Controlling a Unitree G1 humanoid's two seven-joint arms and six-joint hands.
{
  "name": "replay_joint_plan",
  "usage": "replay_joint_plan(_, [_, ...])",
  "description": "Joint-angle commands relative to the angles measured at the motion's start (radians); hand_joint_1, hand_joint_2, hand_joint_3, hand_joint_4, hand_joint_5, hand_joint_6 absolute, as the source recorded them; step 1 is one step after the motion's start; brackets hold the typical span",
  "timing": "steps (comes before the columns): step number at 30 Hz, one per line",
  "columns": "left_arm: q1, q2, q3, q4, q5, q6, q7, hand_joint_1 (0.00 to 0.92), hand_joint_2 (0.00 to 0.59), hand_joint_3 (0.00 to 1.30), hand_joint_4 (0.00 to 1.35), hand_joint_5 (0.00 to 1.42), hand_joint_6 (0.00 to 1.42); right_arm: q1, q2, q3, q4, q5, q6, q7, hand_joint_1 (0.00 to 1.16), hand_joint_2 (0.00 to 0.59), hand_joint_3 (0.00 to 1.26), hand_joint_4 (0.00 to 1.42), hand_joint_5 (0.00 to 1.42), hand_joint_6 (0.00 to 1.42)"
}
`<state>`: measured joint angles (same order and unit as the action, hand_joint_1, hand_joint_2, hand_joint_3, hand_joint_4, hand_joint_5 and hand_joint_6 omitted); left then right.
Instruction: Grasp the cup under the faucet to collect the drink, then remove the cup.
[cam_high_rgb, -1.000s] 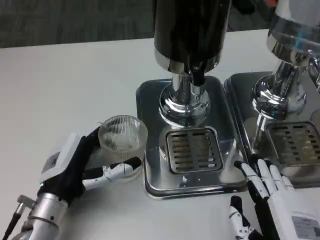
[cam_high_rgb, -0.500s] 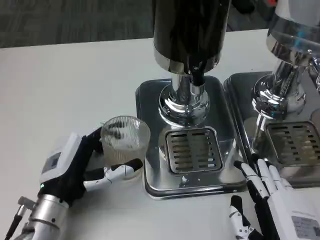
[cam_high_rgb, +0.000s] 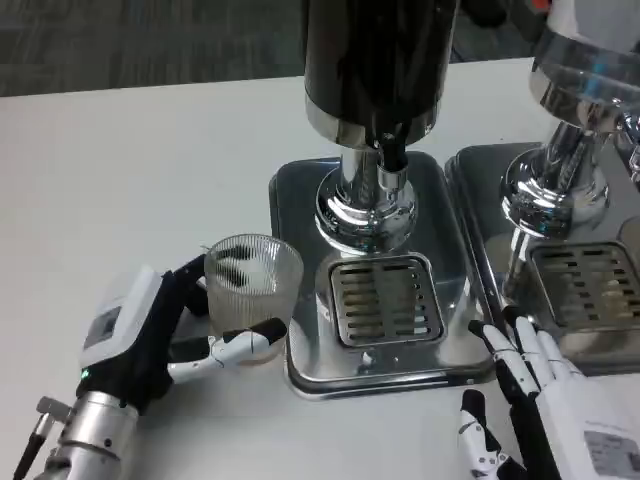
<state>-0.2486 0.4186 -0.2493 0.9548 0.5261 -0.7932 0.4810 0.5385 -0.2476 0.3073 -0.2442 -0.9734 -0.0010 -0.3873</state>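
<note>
Cup (cam_high_rgb: 252, 290) nearer drip tray (cam_high_rgb: 300, 370) than before.

The black dispenser (cam_high_rgb: 380, 60) is cut off at the top edge, a second dispenser (cam_high_rgb: 590, 90) at the right. The right robot hand (cam_high_rgb: 545, 400) runs off the bottom corner, its wrist out of frame. The left robot hand (cam_high_rgb: 160, 330) hides the glass cup's (cam_high_rgb: 253, 290) lower left side.

One cup (cam_high_rgb: 254, 292), two dispensers (cam_high_rgb: 378, 120).
</note>
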Motion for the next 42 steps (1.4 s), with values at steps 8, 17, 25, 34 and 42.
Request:
replay_joint_plan(8, [-0.017,-0.006,-0.004,0.021,0.033,-0.015,0.069,0.466,0.154,0.37,0.47,0.7,0.67,-0.021,0.0,-0.011,0.003,0.012,0.004,-0.009,0.16,0.528,0.13,0.0,0.05,0.16])
replay_joint_plan(17, [-0.025,-0.013,-0.009,0.019,0.081,-0.015,0.166,0.461,0.158,0.39,0.49,0.71,0.7,-0.036,-0.004,-0.016,0.013,0.02,0.004,-0.01,0.16,0.528,0.13,0.0,0.06,0.17])
replay_joint_plan(25, [-0.034,-0.021,-0.016,0.029,0.094,-0.024,0.207,0.459,0.166,0.4,0.49,0.72,0.72,-0.043,-0.007,-0.017,0.014,0.02,0.002,-0.008,0.16,0.528,0.13,0.0,0.06,0.17])
replay_joint_plan(34, [-0.051,-0.032,-0.026,0.045,0.112,-0.027,0.23,0.456,0.167,0.4,0.49,0.73,0.73,-0.046,-0.01,-0.023,0.016,0.026,0.002,-0.003,0.16,0.528,0.13,0.0,0.06,0.17])
replay_joint_plan(42, [-0.056,-0.035,-0.032,0.057,0.11,-0.031,0.239,0.519,0.19,0.41,0.51,0.76,0.79,-0.046,-0.011,-0.025,0.018,0.027,-0.001,-0.007,0.16,0.532,0.13,0.0,0.06,0.18])
